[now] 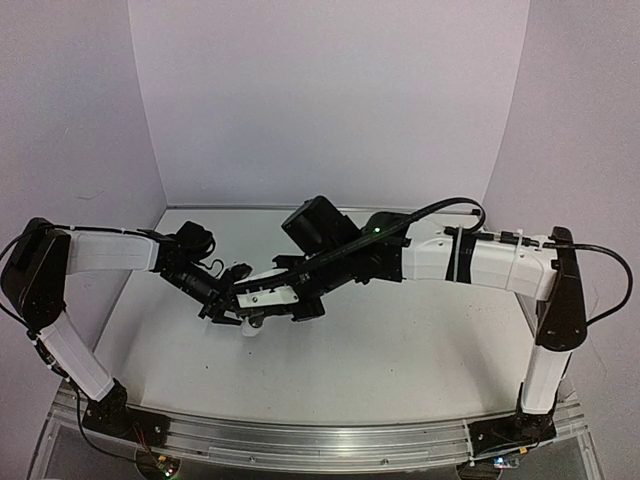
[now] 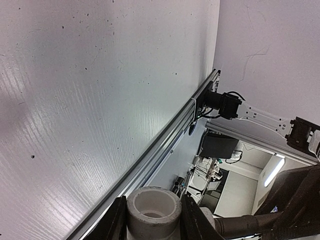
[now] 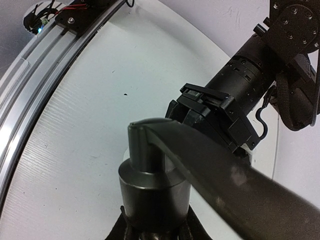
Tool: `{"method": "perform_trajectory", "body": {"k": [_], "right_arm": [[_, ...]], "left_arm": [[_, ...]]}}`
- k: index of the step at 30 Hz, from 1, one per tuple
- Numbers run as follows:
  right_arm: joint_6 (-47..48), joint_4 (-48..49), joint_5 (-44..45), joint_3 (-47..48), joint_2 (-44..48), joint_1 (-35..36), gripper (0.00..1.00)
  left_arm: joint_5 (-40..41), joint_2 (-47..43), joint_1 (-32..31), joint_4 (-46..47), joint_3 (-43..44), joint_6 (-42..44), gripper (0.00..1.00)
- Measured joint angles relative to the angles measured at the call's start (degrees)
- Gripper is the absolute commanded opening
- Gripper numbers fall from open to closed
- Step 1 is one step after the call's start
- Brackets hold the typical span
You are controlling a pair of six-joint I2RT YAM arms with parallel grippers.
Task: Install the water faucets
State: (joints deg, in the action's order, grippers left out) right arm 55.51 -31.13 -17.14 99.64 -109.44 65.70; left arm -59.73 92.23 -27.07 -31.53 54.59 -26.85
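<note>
water faucet (image 3: 150, 187): dark grey metal, with a round stepped body standing upright in the right wrist view and a narrower stem on top.
lever handle (image 3: 220, 180): a flat dark bar that runs from the top of the stem down toward the lower right of that view.
white fitting (image 2: 152, 207): a short pale ring with an open bore, its mouth turned toward the left wrist camera.
right gripper (image 3: 155, 229): pinching the water faucet at its base, one black finger on each side of the body.
left gripper (image 2: 152, 222): pinching the white fitting between its two dark fingers (image 2: 116, 222), which touch its sides.
place: both claws meet over the left half of the table (image 1: 400, 360), about midway between its near and far edges, with the water faucet and the white fitting held there.
contact: the overhead view is too crowded to tell whether the two parts touch each other or the table.
left arm (image 1: 110, 250): reaches in from the left edge, and its black wrist shows just behind the water faucet in the right wrist view.
right arm (image 1: 480, 260): stretches across from the right edge.
rail (image 1: 300, 440): a ribbed aluminium strip along the near edge of the table.
</note>
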Motion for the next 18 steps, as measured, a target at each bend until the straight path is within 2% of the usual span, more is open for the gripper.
{"method": "perform_trajectory", "body": {"k": [10,18], "right_arm": [[-0.28,-0.22,1.44,0.5,-0.43,0.75,0.0],[-5.39,1.62,2.7,0.24,-0.93,0.87,0.0]], "left_arm": [[0.4,0.0,-0.01,-0.06,0.0,-0.19,0.0],[2.95,-1.16,0.03,0.01,0.04,-1.32,0.0]]}}
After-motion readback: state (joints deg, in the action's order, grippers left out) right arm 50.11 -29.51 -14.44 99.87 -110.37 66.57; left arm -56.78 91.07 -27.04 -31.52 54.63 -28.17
